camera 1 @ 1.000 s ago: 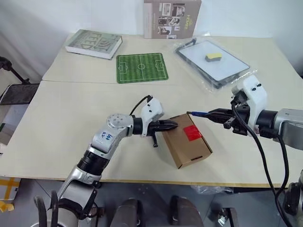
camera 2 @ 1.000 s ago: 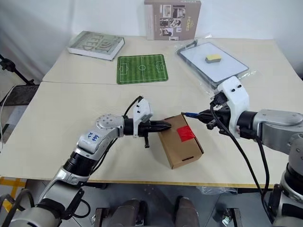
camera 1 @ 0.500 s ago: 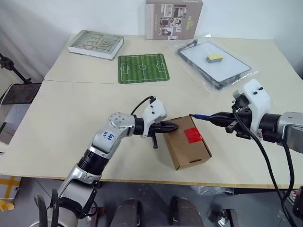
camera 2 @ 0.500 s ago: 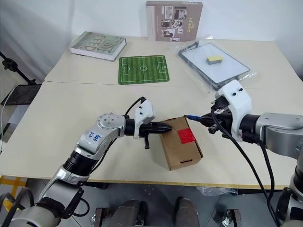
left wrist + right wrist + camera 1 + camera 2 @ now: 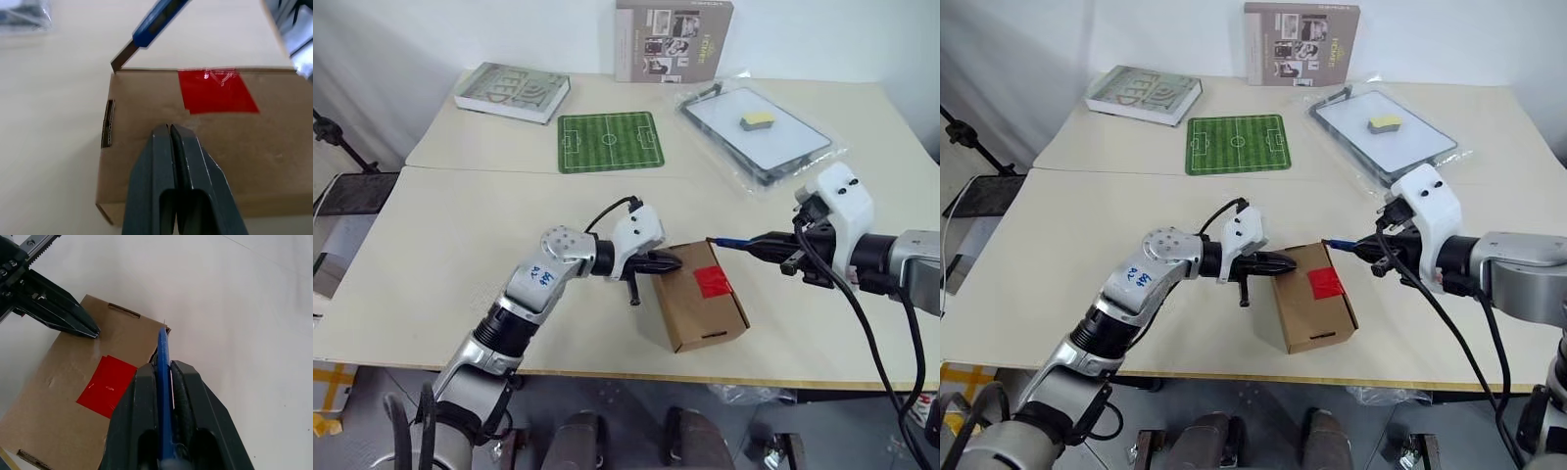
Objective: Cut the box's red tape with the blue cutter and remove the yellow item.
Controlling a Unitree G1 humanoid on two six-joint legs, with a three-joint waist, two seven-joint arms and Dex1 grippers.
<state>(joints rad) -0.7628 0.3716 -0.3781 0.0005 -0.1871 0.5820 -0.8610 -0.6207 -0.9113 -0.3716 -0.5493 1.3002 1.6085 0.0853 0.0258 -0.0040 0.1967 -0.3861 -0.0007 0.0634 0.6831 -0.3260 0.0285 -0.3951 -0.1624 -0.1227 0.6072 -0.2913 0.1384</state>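
One brown box (image 5: 699, 307) is counted on the near table, and one red tape (image 5: 712, 281) patch is seen on its top. One blue cutter (image 5: 729, 241) is counted, and two grippers: the left gripper (image 5: 668, 261) and the right gripper (image 5: 773, 245). Farther back, one book (image 5: 509, 90) is noted, one green football-pitch mat (image 5: 608, 140), one grey printed carton (image 5: 673, 39), one bagged whiteboard (image 5: 754, 126) and one yellow sponge (image 5: 756, 119). Two tabletops (image 5: 440, 245) are counted, pushed together.
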